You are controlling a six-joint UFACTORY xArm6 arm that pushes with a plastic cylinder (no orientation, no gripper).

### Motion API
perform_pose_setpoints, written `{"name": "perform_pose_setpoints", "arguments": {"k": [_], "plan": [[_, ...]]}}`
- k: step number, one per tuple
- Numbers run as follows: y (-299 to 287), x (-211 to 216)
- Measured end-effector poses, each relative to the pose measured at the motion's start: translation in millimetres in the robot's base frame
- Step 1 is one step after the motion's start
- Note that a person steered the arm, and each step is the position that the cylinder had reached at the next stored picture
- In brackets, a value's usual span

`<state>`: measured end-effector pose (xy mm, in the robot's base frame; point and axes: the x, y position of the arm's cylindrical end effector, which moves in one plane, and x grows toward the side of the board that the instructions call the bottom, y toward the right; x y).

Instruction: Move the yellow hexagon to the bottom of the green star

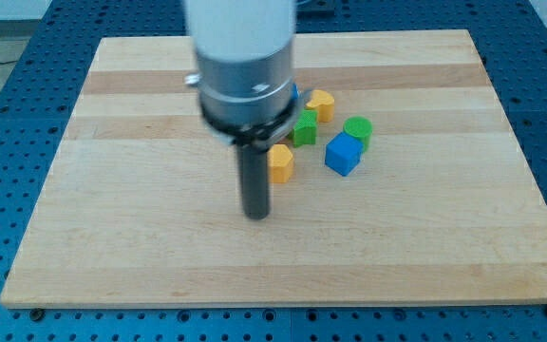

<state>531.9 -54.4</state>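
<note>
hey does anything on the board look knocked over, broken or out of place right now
Nothing stands out. The blocks sit flat in one cluster right of my tip, the yellow hexagon nearest it; the wooden board looks undamaged.

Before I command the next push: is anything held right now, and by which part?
Nothing is held. My tip rests free on the board, just left of and below the yellow hexagon, apparently not touching it.
</note>
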Motion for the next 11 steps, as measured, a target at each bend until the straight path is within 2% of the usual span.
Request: {"name": "perform_pose_setpoints", "arguments": {"k": [1, 3, 4, 6, 8, 9, 10, 11], "plan": [[-14.0, -13.0], [38.4, -55.4], [40.4, -60.2], [18.8, -64.1], [51.6, -70.6], [46.7, -64.7], [74.1, -35.6], [110.3, -39.6]]}}
